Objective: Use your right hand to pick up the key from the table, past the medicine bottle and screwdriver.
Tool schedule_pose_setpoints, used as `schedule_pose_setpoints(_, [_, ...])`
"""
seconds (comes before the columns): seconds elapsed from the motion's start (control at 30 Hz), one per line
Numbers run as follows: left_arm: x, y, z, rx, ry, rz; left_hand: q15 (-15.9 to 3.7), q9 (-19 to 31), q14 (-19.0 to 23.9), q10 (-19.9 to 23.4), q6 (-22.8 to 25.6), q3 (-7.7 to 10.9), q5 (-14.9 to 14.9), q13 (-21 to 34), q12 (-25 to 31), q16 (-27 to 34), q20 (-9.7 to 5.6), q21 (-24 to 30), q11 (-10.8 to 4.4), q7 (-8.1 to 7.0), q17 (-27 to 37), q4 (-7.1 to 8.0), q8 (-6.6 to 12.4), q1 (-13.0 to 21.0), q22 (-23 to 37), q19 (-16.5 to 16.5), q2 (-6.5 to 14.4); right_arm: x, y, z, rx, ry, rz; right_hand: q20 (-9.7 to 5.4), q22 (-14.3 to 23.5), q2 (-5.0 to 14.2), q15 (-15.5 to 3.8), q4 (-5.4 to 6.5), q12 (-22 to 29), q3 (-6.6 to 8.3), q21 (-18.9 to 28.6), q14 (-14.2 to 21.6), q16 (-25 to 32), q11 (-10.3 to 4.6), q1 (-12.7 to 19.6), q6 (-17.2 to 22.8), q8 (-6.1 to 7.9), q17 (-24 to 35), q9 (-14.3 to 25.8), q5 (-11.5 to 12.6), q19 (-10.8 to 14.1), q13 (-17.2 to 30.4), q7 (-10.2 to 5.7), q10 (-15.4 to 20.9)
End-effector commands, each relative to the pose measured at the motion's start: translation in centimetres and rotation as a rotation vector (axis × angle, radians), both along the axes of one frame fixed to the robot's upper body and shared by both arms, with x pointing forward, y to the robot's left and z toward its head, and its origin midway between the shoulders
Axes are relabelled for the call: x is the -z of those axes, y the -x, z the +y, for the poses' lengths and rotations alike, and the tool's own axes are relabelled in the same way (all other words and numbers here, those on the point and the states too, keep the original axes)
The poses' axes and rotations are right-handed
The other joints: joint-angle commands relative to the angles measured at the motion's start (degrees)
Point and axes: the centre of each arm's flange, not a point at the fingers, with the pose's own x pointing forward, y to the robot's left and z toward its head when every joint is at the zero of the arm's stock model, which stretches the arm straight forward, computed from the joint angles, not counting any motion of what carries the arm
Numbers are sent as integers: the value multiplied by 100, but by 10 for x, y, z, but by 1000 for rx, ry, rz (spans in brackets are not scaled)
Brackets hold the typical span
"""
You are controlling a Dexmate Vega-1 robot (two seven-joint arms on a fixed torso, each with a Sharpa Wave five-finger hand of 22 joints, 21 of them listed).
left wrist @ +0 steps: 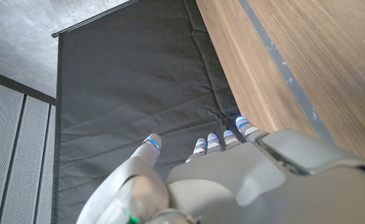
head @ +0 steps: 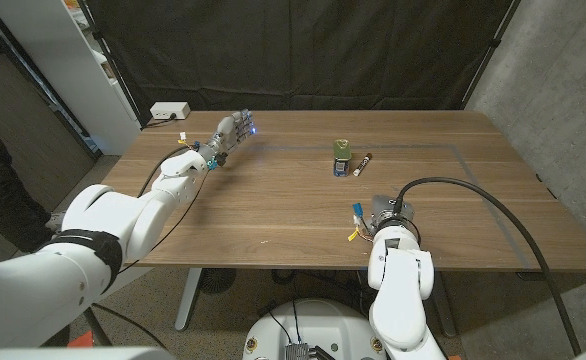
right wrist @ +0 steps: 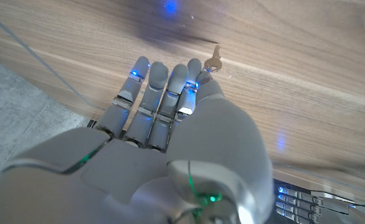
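Because the task names the right hand point(head: 376, 215), that hand sits nearest, low over the table point(head: 273, 215) close to the front edge, with the key point(right wrist: 214, 60) pinched at its fingertips point(right wrist: 194, 65); the other fingers lie straight and close together. From the head camera the key point(head: 354, 224) is hidden by the hand, and whether it is clear of the wood I cannot tell. Farther back stand the medicine bottle point(head: 342, 159) and, just beside it, the screwdriver point(head: 362, 165), well apart from the hand. Farthest, the left hand point(head: 230, 133) waits near the back edge, fingers extended, holding nothing, probably parked out of the way.
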Motion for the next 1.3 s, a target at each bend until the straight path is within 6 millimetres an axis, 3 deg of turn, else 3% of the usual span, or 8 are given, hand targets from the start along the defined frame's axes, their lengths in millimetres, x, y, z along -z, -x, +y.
schedule_pose_setpoints(0.03, [0, 6, 0, 14, 16, -47, 22, 20, -184, -64, -57, -29, 16, 12, -13, 14, -17, -8, 23, -1, 10, 3, 3, -64, 28, -61, -1, -8, 3, -8, 1, 18, -71, -16, 7, 34, -427, -17, 30, 74, 39, 67, -12, -21, 117, 149, 46, 45, 9, -33, -33, -4, -102, 68])
schedule_pose_setpoints(1.3, [15, 33, 15, -27, 78, -99, 25, 18, -187, -69, -51, -49, 28, 10, -4, 20, -15, -17, 9, -1, 4, 6, 14, -81, 30, -63, 21, -34, 8, -28, -13, 69, -222, -54, 4, -20, -462, 9, 117, 210, 190, 142, -12, -39, 154, 231, 86, 128, -47, -222, -109, 99, -84, 114])
